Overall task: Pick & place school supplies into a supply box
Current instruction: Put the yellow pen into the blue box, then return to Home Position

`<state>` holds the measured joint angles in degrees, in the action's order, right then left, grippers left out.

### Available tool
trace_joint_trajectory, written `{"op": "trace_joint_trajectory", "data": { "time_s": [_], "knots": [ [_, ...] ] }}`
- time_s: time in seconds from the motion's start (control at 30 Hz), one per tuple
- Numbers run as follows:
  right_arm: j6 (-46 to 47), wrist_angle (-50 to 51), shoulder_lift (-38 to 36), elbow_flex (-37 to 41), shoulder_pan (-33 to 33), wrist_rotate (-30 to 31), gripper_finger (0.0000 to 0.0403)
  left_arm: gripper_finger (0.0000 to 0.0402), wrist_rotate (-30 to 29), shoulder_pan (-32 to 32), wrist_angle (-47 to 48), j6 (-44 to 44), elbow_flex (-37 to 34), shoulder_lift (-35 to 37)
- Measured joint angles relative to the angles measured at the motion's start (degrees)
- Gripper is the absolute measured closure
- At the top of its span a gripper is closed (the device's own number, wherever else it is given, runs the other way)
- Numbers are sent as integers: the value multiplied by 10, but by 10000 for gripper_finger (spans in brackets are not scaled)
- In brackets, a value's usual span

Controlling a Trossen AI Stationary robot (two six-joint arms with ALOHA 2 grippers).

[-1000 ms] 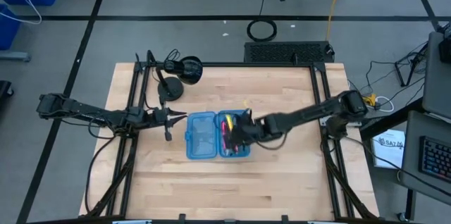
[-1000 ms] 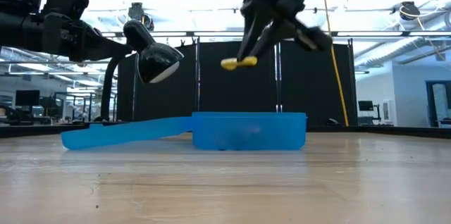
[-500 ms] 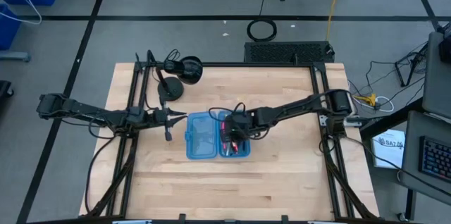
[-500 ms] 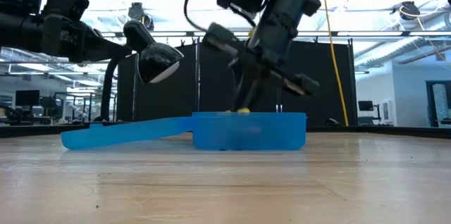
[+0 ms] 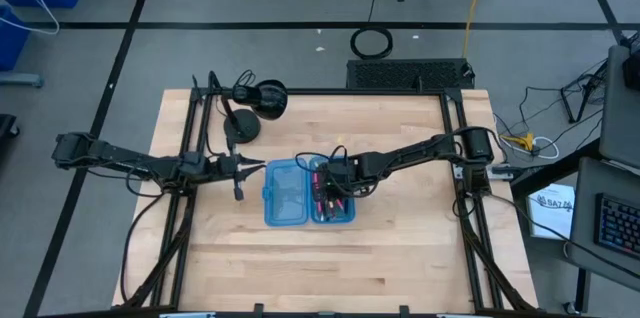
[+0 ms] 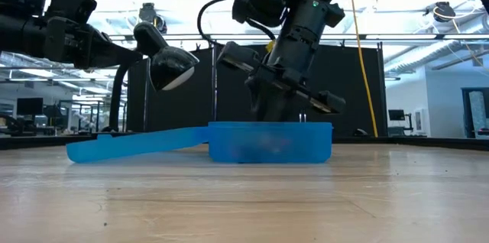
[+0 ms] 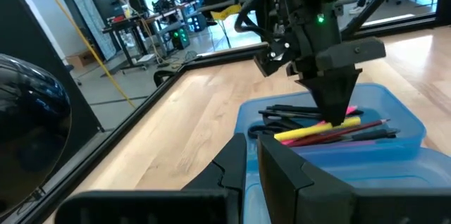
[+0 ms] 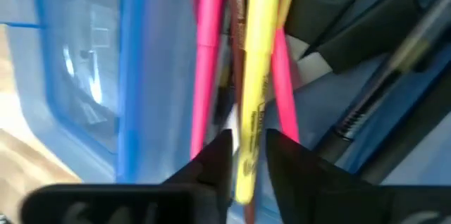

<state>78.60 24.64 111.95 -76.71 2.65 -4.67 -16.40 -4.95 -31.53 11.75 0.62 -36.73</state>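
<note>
I am taking the supply box (image 5: 307,193) as my landmark and reading across from its left. The left gripper (image 5: 243,166) is hovering just beside the box's left half, well above the table (image 5: 300,268), and I judge I am parking it there so it stays out of the working arm's way; whether its fingers are parted I cannot tell from these views. Behind it, beyond the box's far left corner, the desk lamp (image 5: 255,103) is standing clear of the job.

The box is lying open, its flat lid half (image 6: 134,143) spreading leftward and the deeper half (image 6: 271,142) sitting to the right, which is why I am loading only the right compartment. Pink, red and dark supplies are already lying lengthwise in it.

The right gripper (image 5: 330,180) is reaching down into that right half, and its fingers (image 8: 218,157) are letting go of the yellow marker (image 8: 255,76). I am keeping the marker parallel to the pink pen (image 7: 338,115) and the pencils beside it, so it nests along the box rather than across the rim. The left wrist view is showing the marker resting on top of the pile, so I judge the next step is a straight lift out to avoid dragging the other pens.
</note>
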Motion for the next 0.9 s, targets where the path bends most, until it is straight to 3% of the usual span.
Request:
{"op": "trace_joint_trajectory", "data": {
  "time_s": [0.2, 0.5, 0.67, 0.77, 0.9],
  "knots": [
    [-2, 1, -7, 0, 0, 19, 282, 360, 0, 0, 0, -4, 0, 0],
    [-61, -37, -46, 0, 17, 40, 274, 360, 0, 0, 1, -5, 0, 0],
    [-227, -42, -124, 0, 72, 187, 280, 360, -1, 0, 6, 15, 0, 0],
    [-349, -10, -175, 0, 124, 300, 301, 360, -2, 0, 19, 26, 0, 0],
    [-445, -15, -226, 0, 182, 420, 339, 360, -2, 0, 40, 46, 0, 0]
  ]
}}
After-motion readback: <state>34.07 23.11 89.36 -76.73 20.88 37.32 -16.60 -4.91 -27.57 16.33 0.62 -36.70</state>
